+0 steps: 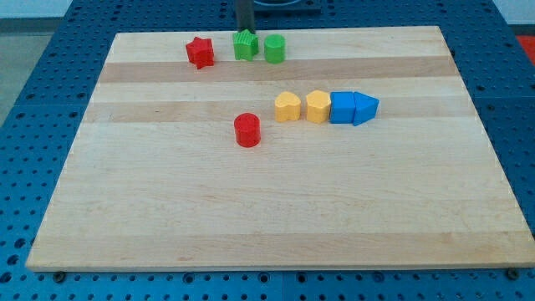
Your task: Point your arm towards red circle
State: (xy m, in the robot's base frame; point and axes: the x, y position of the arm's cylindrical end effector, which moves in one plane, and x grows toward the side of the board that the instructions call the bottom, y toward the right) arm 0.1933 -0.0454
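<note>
1. My tip [244,31] sits at the far edge of the counter [167,209], touching the far side of the green star-shaped block [245,45]; it is a bare rod with no hand.
2. The red circle [247,130] stands near the counter's middle, well apart from my tip.
3. A green cylinder [275,48] and a red star [200,52] flank the green star-shaped block.
4. Two yellow blocks [287,107] [318,107] and two blue blocks [343,108] [365,108] form a row to the right.

The rod [244,15] is cut off by the view's top edge, and its tip is hidden behind the green star block [245,45].
</note>
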